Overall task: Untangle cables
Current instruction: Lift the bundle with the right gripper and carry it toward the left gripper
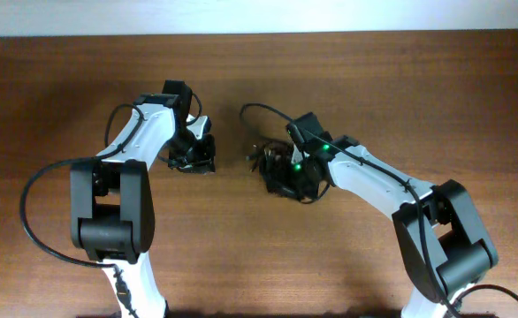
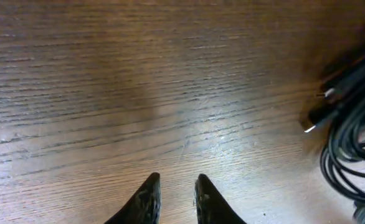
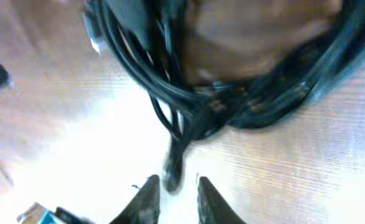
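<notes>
The cables (image 1: 264, 160) lie bunched in a black tangle at mid-table. My right gripper (image 1: 282, 179) sits over the tangle's right part. In the right wrist view the bundle (image 3: 245, 102) fills the upper frame and one dark cable end (image 3: 172, 173) hangs down just ahead of the right gripper (image 3: 175, 184), whose jaws stand slightly apart. My left gripper (image 1: 193, 162) is left of the tangle. It (image 2: 177, 182) hovers over bare wood, narrowly open and empty, with coils (image 2: 350, 143) and a silver plug (image 2: 311, 127) at the right edge.
The wooden table (image 1: 82, 79) stretches out on all sides of the two arms. A pale wall edge (image 1: 241, 16) runs along the far side. A small blue and silver piece (image 3: 36, 214) shows at the bottom left of the right wrist view.
</notes>
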Motion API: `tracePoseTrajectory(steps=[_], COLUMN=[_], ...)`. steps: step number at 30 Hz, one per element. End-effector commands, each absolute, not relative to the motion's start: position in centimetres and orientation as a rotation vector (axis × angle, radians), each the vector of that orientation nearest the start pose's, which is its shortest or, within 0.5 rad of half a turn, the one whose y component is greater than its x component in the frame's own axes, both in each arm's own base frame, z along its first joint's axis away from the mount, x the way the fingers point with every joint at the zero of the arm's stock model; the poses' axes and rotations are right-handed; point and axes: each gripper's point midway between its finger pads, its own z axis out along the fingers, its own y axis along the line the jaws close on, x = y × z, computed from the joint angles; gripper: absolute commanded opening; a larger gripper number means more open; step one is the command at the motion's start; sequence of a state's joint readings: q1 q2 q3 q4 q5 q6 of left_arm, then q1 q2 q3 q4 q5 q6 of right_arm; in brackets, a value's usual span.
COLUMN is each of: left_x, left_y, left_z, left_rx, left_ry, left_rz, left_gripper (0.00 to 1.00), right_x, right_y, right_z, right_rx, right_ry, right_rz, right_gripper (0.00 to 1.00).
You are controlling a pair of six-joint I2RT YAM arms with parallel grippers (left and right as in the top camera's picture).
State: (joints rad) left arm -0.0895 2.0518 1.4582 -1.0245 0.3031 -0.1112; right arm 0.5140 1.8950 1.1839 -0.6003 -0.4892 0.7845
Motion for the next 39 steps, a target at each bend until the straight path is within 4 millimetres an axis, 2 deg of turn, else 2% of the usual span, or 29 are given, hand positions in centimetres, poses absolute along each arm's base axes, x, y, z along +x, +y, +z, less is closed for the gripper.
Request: tracePoseTrajectory(steps=[1,2,3,5,8,10,12,16,18,19,23,25,27,28,31,33,39], left_x=[36.0,35.9,35.9,35.8,35.8,35.8,35.8,35.7,35.7,35.7,35.7,35.7,35.7,35.7,35.7,35.7,35.7], left_y=[-8.4,-8.7,-9.0,-9.7,-9.7,-9.7,-9.7,-9.7,-9.7,-9.7,-9.8,-10.6,-10.7,-10.7,-10.7,-10.8,-10.9], left_z=[2.0,2.1,2.2,2.5,2.5,2.5,2.5,2.5,2.5,2.5,2.5,2.9,2.9,2.9,2.9,3.0,3.0], left_rx=[-0.046,-0.047,-0.048,-0.050,-0.050,-0.050,-0.049,-0.048,-0.032,-0.026,-0.027,0.043,0.043,0.043,0.043,0.043,0.043], left_ry=[3.189,3.190,3.189,3.182,3.182,3.182,3.182,3.185,3.183,3.183,3.181,3.154,3.154,3.154,3.154,3.150,3.148], left_rz=[-0.472,-0.499,-0.528,-0.600,-0.603,-0.602,-0.602,-0.603,-0.603,-0.603,-0.615,-0.698,-0.701,-0.701,-0.701,-0.718,-0.723], left_gripper=[0.20,0.25,0.31,0.31,0.30,0.31,0.33,0.28,0.25,0.24,0.23,0.24,0.26,0.25,0.25,0.21,0.20], right_x=[29.5,29.4,29.6,30.6,32.0,32.4,32.2,32.7,33.0,33.0,33.2,33.2,33.1,33.0,32.6,32.3,30.6], right_y=[26.9,26.7,26.4,26.2,26.9,26.4,26.4,25.9,25.5,25.5,25.2,25.3,25.4,25.6,26.2,27.2,29.8], right_z=[6.0,5.8,5.6,5.5,5.6,5.0,4.3,3.3,3.2,3.2,3.2,3.2,2.9,2.7,2.6,2.8,3.8], right_rx=[0.107,0.102,0.109,0.158,0.329,0.431,0.416,0.398,0.411,0.412,0.401,0.453,0.504,0.498,0.475,0.388,0.086], right_ry=[3.067,3.071,3.069,3.037,2.984,2.962,2.954,2.919,2.908,2.908,2.898,2.896,2.898,2.904,2.913,2.923,2.971], right_rz=[0.950,0.933,0.894,0.857,0.849,0.745,0.663,0.524,0.504,0.503,0.481,0.486,0.488,0.487,0.494,0.547,0.772], right_gripper=[0.47,0.55,0.58,0.57,0.43,0.40,0.40,0.40,0.26,0.23,0.23,0.23,0.23,0.22,0.05,0.04,0.04])
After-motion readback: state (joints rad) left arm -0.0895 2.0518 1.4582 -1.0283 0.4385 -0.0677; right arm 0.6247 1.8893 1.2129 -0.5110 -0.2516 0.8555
